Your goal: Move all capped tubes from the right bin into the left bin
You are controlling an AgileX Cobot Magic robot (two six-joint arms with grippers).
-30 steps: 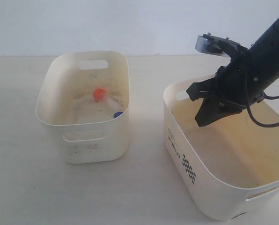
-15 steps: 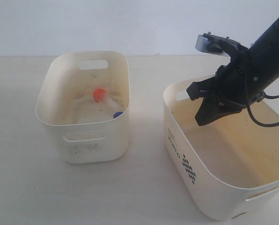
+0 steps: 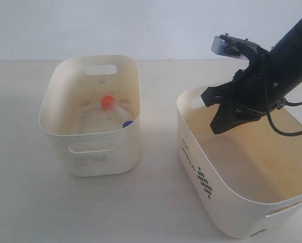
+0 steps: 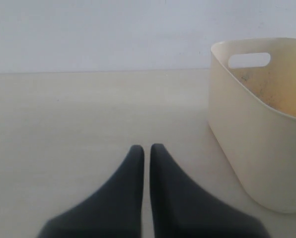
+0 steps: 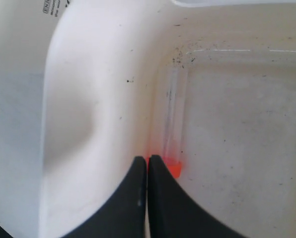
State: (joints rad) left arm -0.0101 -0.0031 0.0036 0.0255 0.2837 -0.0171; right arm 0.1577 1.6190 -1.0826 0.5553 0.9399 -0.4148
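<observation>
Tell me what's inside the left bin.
The left bin holds an orange-capped tube and a blue-capped tube, only its cap showing. The near wall covers the floor behind it.

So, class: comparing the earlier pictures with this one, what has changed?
Almost nothing: the shut black right gripper seems to have edged slightly upward inside the cream printed right bin. The orange-capped clear tube and blue-capped tube in the plain cream left bin stayed put.

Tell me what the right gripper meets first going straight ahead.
Probably the orange-capped tube lying against the wall of the right bin, beside the right gripper; depth unclear, maybe the wall first.
</observation>
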